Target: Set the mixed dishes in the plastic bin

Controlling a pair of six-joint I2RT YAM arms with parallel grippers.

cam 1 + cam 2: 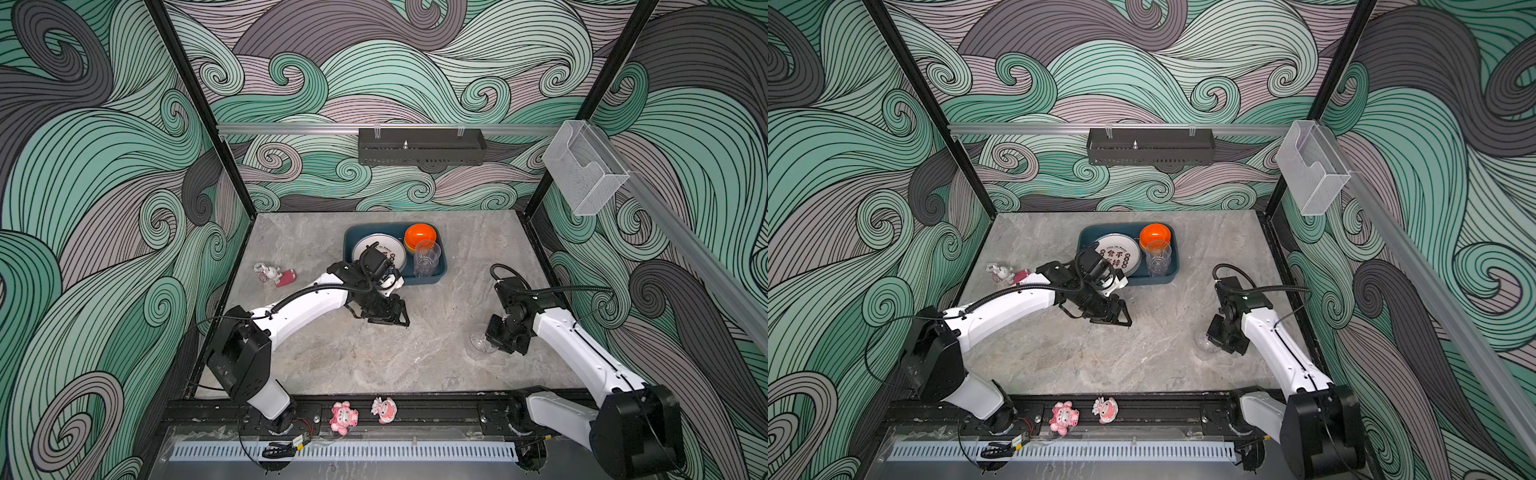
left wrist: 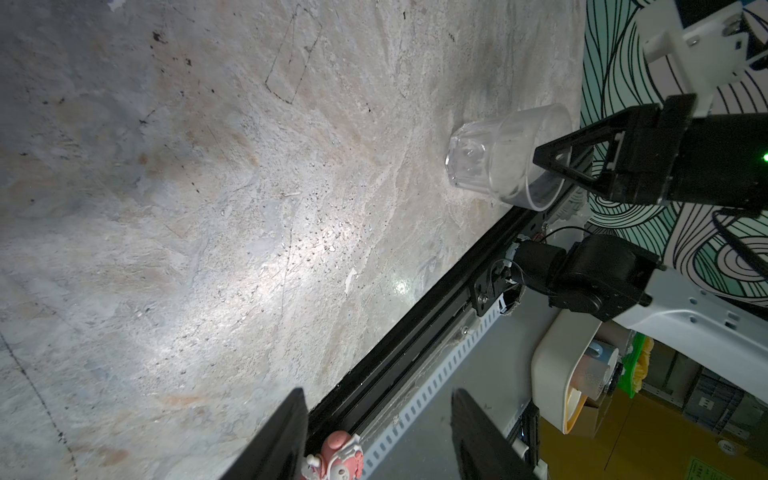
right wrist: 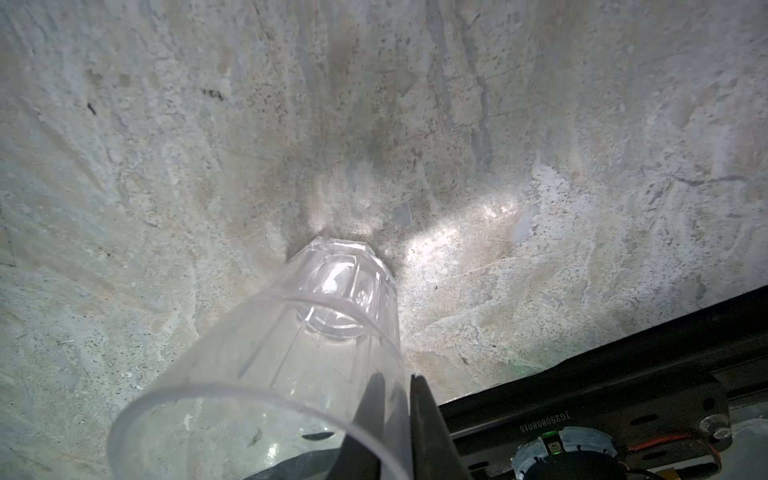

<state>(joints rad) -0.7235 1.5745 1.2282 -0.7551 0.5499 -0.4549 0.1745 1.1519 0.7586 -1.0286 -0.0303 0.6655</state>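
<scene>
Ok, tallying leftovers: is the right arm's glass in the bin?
Out: glass on the table, apart from bin, right gripper pinching its wall.

Pretty clearly a robot lab booth: wave-print walls (image 1: 415, 62), aluminium rail (image 1: 291, 129) at the far side, two arms (image 1: 303, 309) bolted by the table (image 1: 374, 361).

Colours, bin and surrounds.
Teal-blue plastic bin (image 1: 432, 277); white plate (image 1: 1119, 251), red-black lettering; orange bowl (image 1: 420, 235); clear glass (image 3: 291, 353); grey veined worktop (image 1: 374, 357); green-grey swirl walls (image 1: 374, 75); pink figurine (image 1: 344, 417).

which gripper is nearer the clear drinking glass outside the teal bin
Right: the right gripper pinches the clear drinking glass at its rim; the left gripper is open mid-table, away.
</scene>
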